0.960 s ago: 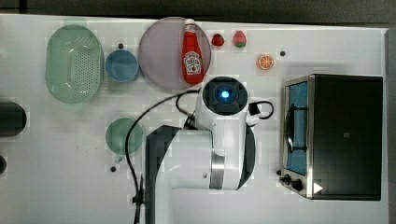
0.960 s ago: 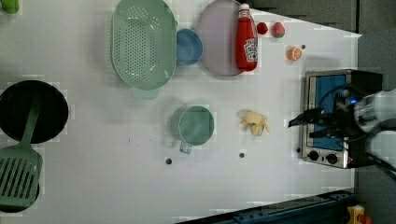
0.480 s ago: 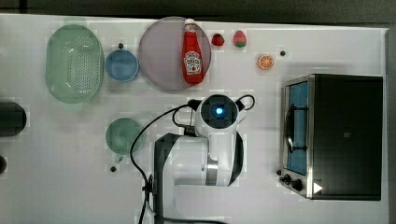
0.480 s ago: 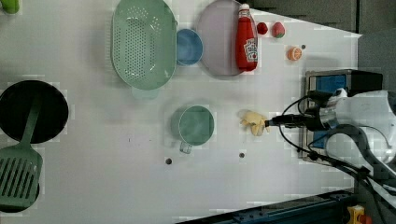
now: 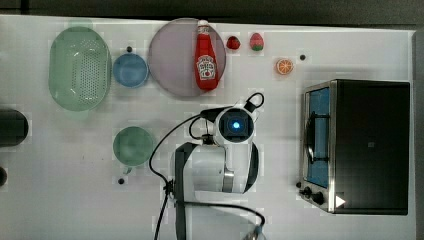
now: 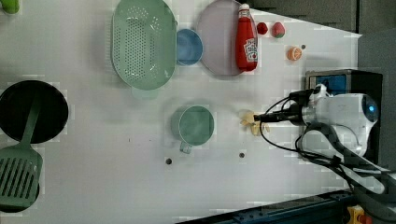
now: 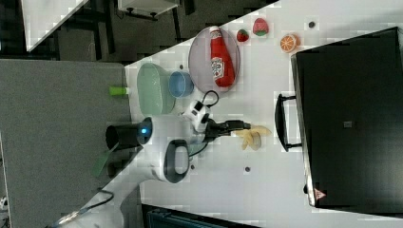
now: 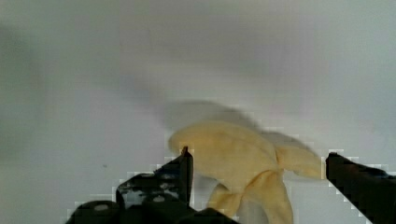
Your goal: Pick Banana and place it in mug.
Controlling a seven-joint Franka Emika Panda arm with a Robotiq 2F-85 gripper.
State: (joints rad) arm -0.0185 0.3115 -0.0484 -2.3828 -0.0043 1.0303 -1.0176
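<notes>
The banana [image 6: 249, 122], a peeled yellow toy, lies on the white table [image 6: 93, 186] between the mug and the toaster oven; it also shows in the right view [image 7: 252, 137]. My gripper [image 6: 260, 118] is right at it and open. In the wrist view the two dark fingertips [image 8: 183, 169] stand on either side of the banana [image 8: 233, 163], with my gripper [image 8: 259, 153] low over it. The pale teal mug [image 6: 196, 125] stands upright a short way to the left view's left of the banana, handle toward the table's front. In the top view the mug [image 5: 132, 145] is beside my arm, which hides the banana.
A toaster oven [image 5: 357, 145] stands close on the top view's right. At the back are a green basket [image 5: 80, 67], a blue cup [image 5: 130, 70], a plate [image 5: 172, 60] with a ketchup bottle [image 5: 206, 62], and small toy fruits [image 5: 284, 66]. A black pan [image 6: 32, 112] and spatula [image 6: 18, 172] lie on the left view's left.
My arm has come down and lowered the open gripper over the banana. The banana and mug have not moved.
</notes>
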